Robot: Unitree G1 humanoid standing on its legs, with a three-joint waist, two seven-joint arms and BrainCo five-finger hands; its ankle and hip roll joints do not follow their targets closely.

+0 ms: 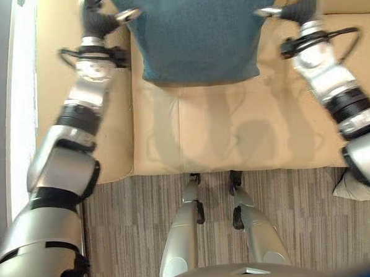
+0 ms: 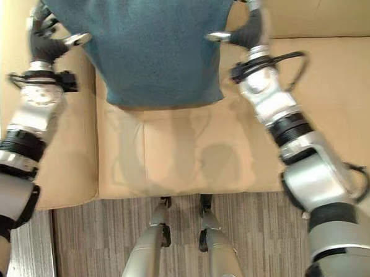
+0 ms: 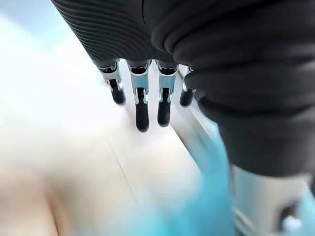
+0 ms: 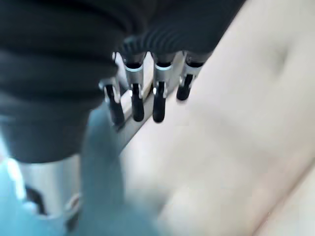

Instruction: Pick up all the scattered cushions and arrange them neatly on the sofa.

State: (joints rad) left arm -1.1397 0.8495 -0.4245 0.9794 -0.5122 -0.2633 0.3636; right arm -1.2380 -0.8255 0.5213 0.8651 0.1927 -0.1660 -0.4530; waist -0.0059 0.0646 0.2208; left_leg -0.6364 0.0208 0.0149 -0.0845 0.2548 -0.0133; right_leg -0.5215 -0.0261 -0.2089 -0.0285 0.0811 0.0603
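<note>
A large teal cushion (image 1: pixel 198 32) rests between my two open hands on the back part of the tan sofa seat (image 1: pixel 234 130). My left hand (image 1: pixel 101 19) is beside its left edge and my right hand (image 1: pixel 299 8) beside its right edge. Both thumbs are at the cushion's front. In the left wrist view the fingers (image 3: pixel 141 103) are straight, with the teal cushion (image 3: pixel 211 206) beside the thumb. The right wrist view likewise has straight fingers (image 4: pixel 155 98) and the cushion (image 4: pixel 103 162) close by the palm. A pale cushion (image 1: pixel 355 185) lies on the floor by the sofa's front right.
The sofa's left armrest (image 1: pixel 52 89) runs beside my left arm. A second seat section (image 2: pixel 332 100) extends to the right. Striped grey carpet (image 1: pixel 133 215) covers the floor in front of the sofa.
</note>
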